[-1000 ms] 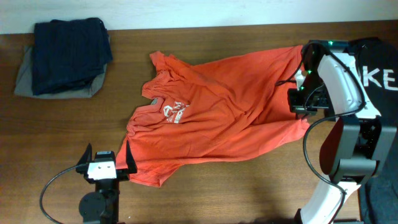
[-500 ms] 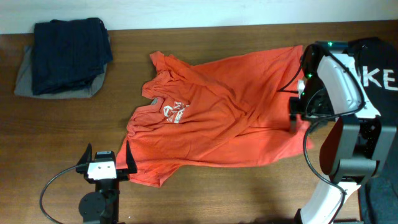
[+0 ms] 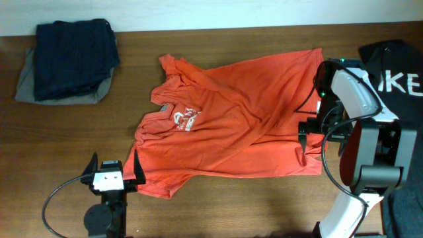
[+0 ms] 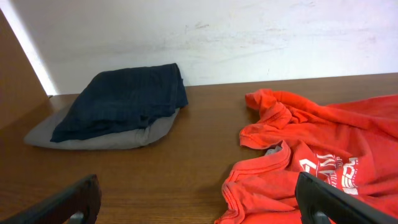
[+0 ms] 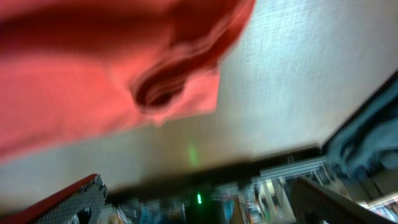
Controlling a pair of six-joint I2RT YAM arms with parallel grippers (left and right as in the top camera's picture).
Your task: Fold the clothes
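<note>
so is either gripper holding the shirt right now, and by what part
Nothing looks held. The left gripper is open beside the T-shirt; the right gripper hangs over its hem, jaws apart, no cloth between them, though that view is blurred.

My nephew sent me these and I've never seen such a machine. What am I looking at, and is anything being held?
These are two robot arms at a table, each ending in a two-finger gripper, meant to fold clothes. One picture looks down from overhead; the other two come from wrist cameras. An orange-red T-shirt lies rumpled, logo up. At the far left, a folded dark garment rests on a grey one. The left gripper sits open by the shirt's near edge, holding nothing. The right gripper is at the shirt's right edge; its blurred picture shows fingers spread apart, seemingly gripping nothing.
</note>
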